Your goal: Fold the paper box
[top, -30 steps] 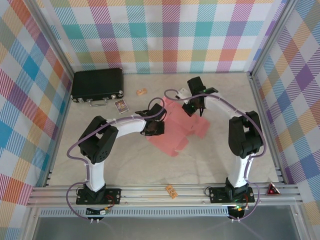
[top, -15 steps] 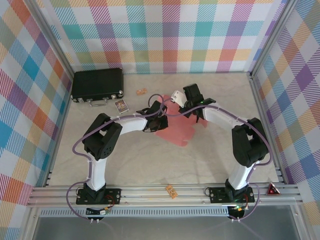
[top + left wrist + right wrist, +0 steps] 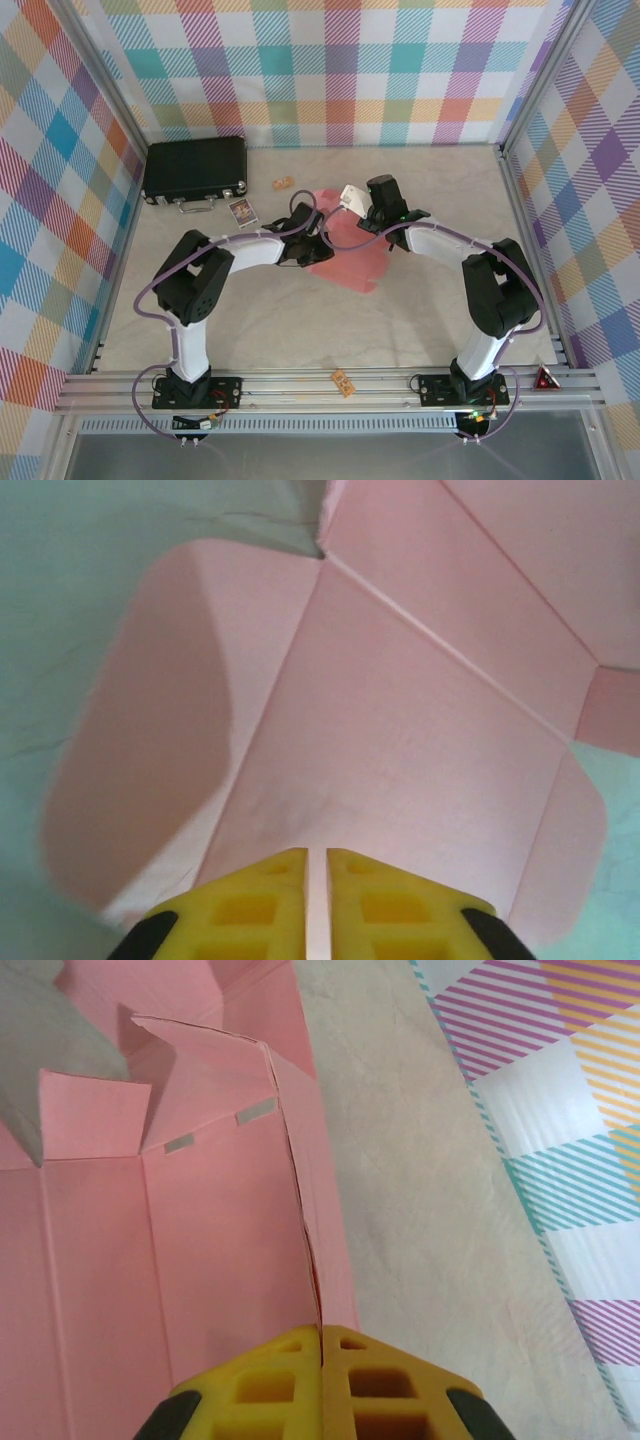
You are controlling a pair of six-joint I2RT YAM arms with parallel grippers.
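The paper box (image 3: 352, 258) is a salmon-pink card sheet, partly folded, lying mid-table between both arms. In the left wrist view its creased panels and rounded flaps (image 3: 400, 710) spread just beneath my left gripper (image 3: 317, 855), whose yellow jaws stand a narrow slit apart with nothing clearly between them. From above, the left gripper (image 3: 318, 245) sits on the sheet's left edge. My right gripper (image 3: 321, 1332) is shut on the upright edge of a raised side panel (image 3: 215, 1240); that card edge runs straight into the closed jaws. In the top view the right gripper (image 3: 376, 222) is at the sheet's back right.
A black hard case (image 3: 195, 168) lies at the back left. Small bits are scattered nearby: an orange piece (image 3: 284, 183) and a picture card (image 3: 241, 210). Another orange piece (image 3: 343, 382) rests on the front rail. Checked walls enclose the table.
Both grippers moved toward the back and closer together, drawing the pink sheet into a smaller, more folded shape. The left jaws have parted slightly; the right stays shut on the card.
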